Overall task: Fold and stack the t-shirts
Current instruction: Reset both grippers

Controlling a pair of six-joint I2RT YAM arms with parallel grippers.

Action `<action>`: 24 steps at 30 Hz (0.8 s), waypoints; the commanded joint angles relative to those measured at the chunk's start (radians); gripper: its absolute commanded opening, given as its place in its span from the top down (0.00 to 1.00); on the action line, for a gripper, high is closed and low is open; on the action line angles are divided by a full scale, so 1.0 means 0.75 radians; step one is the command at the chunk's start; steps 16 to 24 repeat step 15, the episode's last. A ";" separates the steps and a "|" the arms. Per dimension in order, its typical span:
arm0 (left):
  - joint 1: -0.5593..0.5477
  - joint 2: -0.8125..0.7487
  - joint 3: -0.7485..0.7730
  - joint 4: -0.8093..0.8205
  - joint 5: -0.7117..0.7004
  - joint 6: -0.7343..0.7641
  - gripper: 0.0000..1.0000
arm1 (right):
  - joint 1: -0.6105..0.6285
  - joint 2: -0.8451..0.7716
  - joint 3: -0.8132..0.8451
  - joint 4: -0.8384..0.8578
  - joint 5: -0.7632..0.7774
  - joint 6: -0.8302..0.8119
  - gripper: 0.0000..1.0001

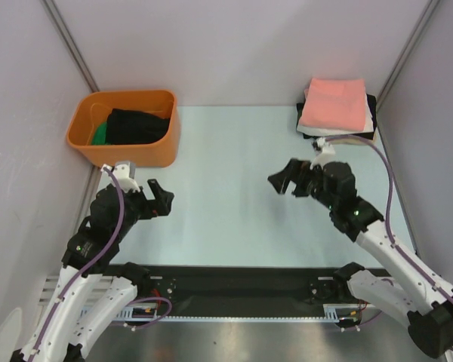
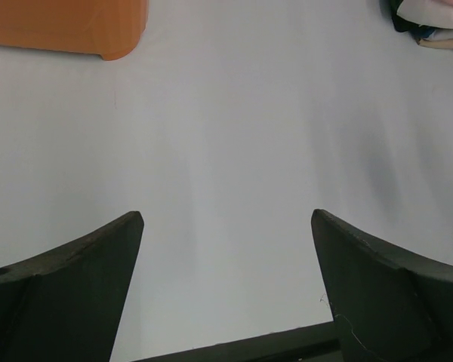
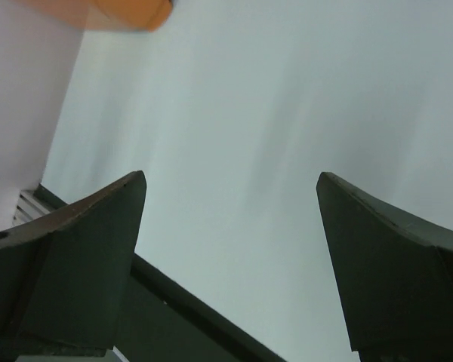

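A folded salmon-pink t-shirt (image 1: 334,104) lies on top of a stack at the far right corner, over a cream-white shirt (image 1: 368,121) and a black one (image 1: 371,102). The stack's edge shows at the top right of the left wrist view (image 2: 430,19). My left gripper (image 1: 160,198) is open and empty above the near left of the table. My right gripper (image 1: 285,179) is open and empty above the middle right, away from the stack. Both wrist views show spread fingers (image 2: 90,279) (image 3: 98,256) over bare table.
An orange plastic tub (image 1: 124,147) stands at the far left, holding black cloth (image 1: 138,124) and something green (image 1: 100,134). Its corner shows in both wrist views (image 2: 68,30) (image 3: 128,13). Grey walls close in the left, back and right. A black rail (image 1: 234,283) runs along the near edge.
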 commanded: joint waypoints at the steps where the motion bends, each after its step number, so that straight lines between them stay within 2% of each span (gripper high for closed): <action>1: 0.010 -0.001 -0.003 0.020 -0.027 0.007 0.00 | 0.108 -0.166 -0.163 -0.087 0.143 0.087 0.00; 6: 0.010 0.003 -0.001 0.014 -0.047 -0.002 0.00 | 0.238 -0.314 -0.311 -0.183 0.268 0.188 0.00; 11: 0.010 0.005 -0.001 0.008 -0.059 -0.008 0.00 | 0.259 -0.416 -0.389 -0.230 0.290 0.227 0.00; 15: 0.010 0.009 0.001 0.006 -0.072 -0.012 0.00 | 0.296 -0.423 -0.383 -0.269 0.382 0.247 0.00; 24: 0.010 0.009 0.001 0.006 -0.072 -0.012 0.00 | 0.296 -0.423 -0.383 -0.269 0.382 0.247 0.00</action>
